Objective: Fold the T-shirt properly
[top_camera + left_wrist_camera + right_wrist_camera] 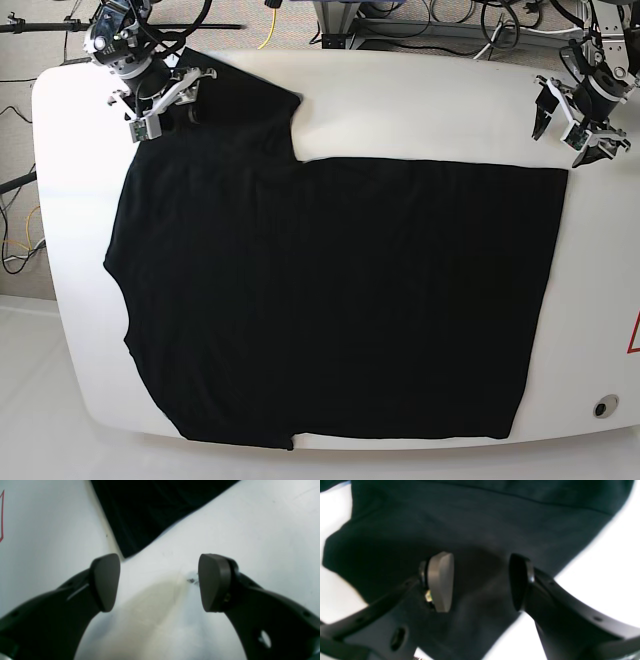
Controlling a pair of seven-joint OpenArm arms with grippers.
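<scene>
Though soft, flat black T-shirt (pixel 330 300)

The T-shirt (pixel 330 300) was plain black, without print. The table (pixel 420 105) was white, with a red outline mark (pixel 634 335) at its right edge. Both gripper pads (pixel 106 582) were dark grey.

One black T-shirt (pixel 330 300) lies on one white table (pixel 430 110). Two robot arms are in view, each ending in one gripper: the left gripper (pixel 578 128) and the right gripper (pixel 165 100), two grippers in all. Each gripper has two fingers, making four fingers in total, and each pair stands spread apart.
</scene>
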